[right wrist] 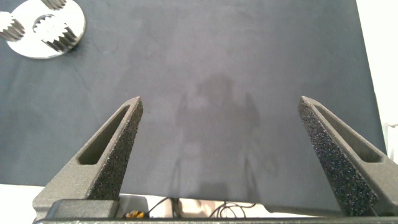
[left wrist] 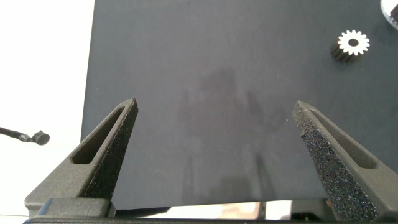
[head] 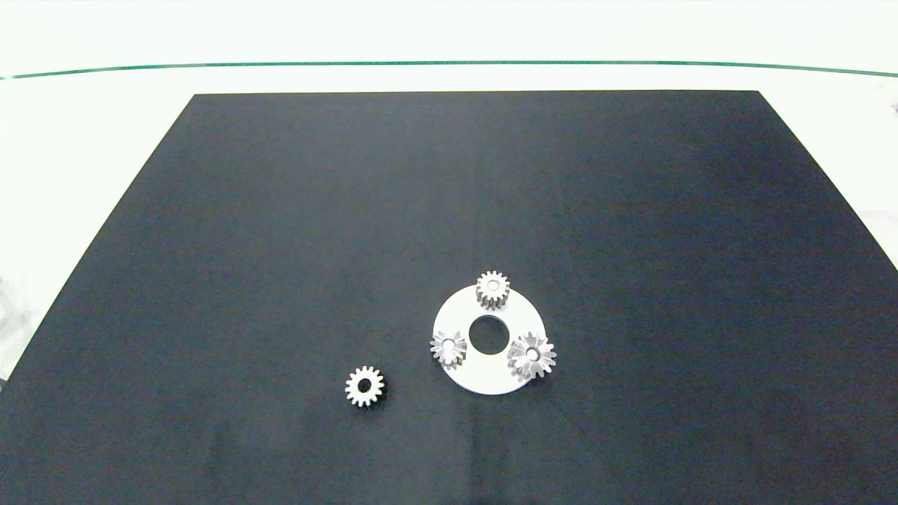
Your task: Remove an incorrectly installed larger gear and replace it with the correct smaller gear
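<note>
The dark mat (head: 449,210) covers most of the table, and neither arm reaches into the overhead view. Both are held back at the near edge: the left gripper (left wrist: 214,146) hangs over bare mat with its fingers spread wide and nothing between them, and the right gripper (right wrist: 221,146) does the same on its side, equally wide and empty.

From where I stand, nothing has been started, so the first job is lifting off the wrong gear. I would send the right arm, since the disc lies nearer its side. It should come straight down over the larger gear (head: 532,355), narrow the fingers enough to clear the neighbours, close on the toothed rim and pull vertically, so that the gear slides off without dragging the plate across the mat.

The white disc (head: 484,375), a round plate with a hole through its middle, carries three gears around that hole. The larger gear, shiny and sharp-toothed, sits at the disc's near right edge. A small star-toothed gear (head: 448,347) sits at the left edge, and a blunt-toothed gear (head: 492,287) with a pale centre sits at the far edge.

The smaller gear (head: 365,386), with an open centre hole, lies flat on the mat, apart from the disc on its near left.
</note>
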{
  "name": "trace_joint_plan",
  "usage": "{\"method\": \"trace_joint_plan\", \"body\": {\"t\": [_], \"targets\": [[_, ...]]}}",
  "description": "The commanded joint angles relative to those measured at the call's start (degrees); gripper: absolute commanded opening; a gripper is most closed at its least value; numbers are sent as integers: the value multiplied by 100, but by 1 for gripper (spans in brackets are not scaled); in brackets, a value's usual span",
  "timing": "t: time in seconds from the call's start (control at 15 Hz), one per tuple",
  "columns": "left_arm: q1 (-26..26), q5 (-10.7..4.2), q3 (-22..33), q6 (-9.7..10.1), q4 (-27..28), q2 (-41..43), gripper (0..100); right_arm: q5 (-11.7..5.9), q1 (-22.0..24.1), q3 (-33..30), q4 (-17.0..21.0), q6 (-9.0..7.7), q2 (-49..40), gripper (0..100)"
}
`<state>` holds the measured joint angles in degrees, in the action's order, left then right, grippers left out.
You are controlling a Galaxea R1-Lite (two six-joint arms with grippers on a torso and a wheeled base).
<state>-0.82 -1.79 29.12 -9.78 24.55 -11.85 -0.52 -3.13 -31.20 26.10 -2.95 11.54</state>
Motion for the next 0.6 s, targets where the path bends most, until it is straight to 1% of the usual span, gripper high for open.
{"method": "trace_joint_plan", "body": {"t": [0.07, 0.13, 0.33, 0.6], "targets": [[-226, 12, 199, -7, 15, -687, 100, 0, -390, -581, 36, -4, 1315, 100], [-454, 12, 384, -7, 15, -1012, 100, -9, -671, -800, 36, -4, 1807, 100], [-797, 12, 744, -7, 15, -1698, 100, -9, -1084, -1134, 27, -39, 2660, 100], [-1096, 12, 1095, -15, 15, -2463, 100, 17, -1647, -1433, -8, -320, 3723, 100]]}}
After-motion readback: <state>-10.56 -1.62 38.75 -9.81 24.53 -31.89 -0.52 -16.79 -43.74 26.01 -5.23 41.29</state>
